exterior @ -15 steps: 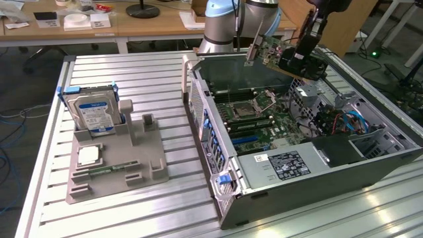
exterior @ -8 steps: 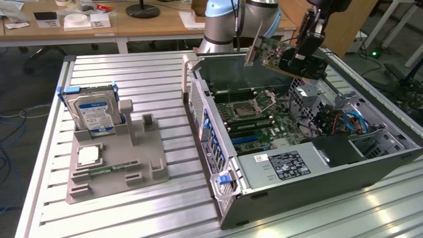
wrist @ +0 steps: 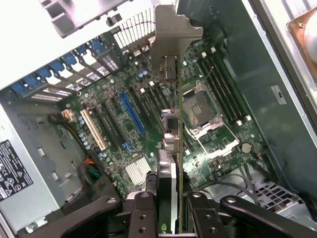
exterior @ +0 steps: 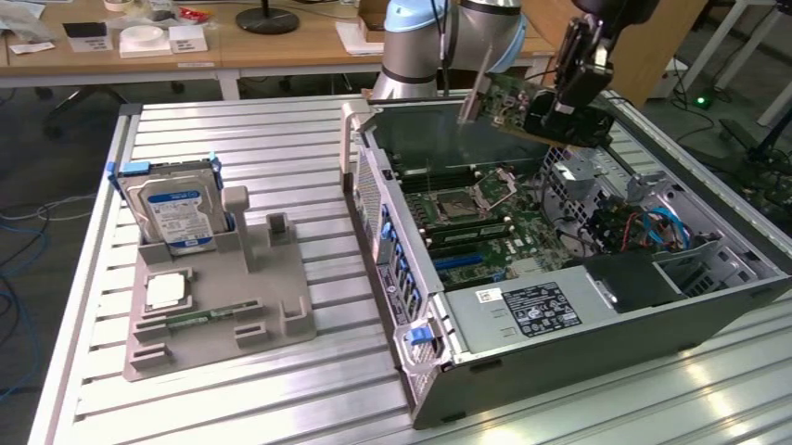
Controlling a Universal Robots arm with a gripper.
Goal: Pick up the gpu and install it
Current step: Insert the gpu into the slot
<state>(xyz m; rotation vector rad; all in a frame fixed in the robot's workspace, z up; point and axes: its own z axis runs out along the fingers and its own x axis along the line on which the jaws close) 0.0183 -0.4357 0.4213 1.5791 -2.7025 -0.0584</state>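
GPU: gpu point(exterior: 507, 93) is up in the air, carried over the far side of the open computer case point(exterior: 581, 306), above the motherboard point(exterior: 483, 232) and touching nothing below.
Grip: my gripper point(exterior: 563, 111) pinches the card across its two faces near one end; my fingers point(wrist: 143, 213) are clamped on either side of it.
Progress: pick-up done. Card not yet seated; no slot engaged, so the install is left.
Card build: thin, flat, rectangular; green circuit-board face with small parts and a black cooler, narrow silver bracket point(wrist: 173, 29) of bent sheet metal at the end away from me.
Slots: long narrow plastic connectors, one blue slot point(wrist: 131, 114), one cream, the others black, lying side by side on the green board.
Case: grey sheet steel, perforated rear wall, lid off.
Worktop: slatted aluminium worktop point(exterior: 248, 139), ribbed and shiny.
Outlying: near the worktop's edge at the exterior view's left, a grey moulded holder point(exterior: 248, 306) keeps a hard drive point(exterior: 173, 209) upright.
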